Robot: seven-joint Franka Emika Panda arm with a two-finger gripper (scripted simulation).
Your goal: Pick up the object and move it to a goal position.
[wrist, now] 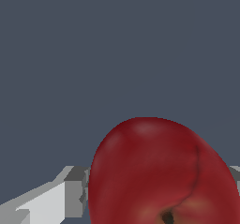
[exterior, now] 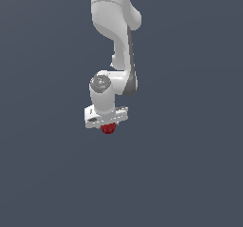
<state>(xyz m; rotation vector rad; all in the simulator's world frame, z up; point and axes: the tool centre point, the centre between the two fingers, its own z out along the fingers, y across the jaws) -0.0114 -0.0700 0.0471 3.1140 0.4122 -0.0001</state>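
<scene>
The object, a small dark-red roundish apple [exterior: 108, 128], sits right under the white gripper [exterior: 107, 127] in the exterior view, mostly hidden by the gripper's body. In the wrist view the red apple [wrist: 159, 171] fills the space between the fingers. One grey-white finger [wrist: 70, 192] presses against one side of it and an edge of the other finger [wrist: 236, 174] shows at the other side. The gripper is shut on the apple. The fingertips are hidden in the exterior view.
The white arm [exterior: 116, 31] reaches down from the top of the exterior view. All around is a plain dark blue-grey surface [exterior: 190, 164]. No goal marker shows.
</scene>
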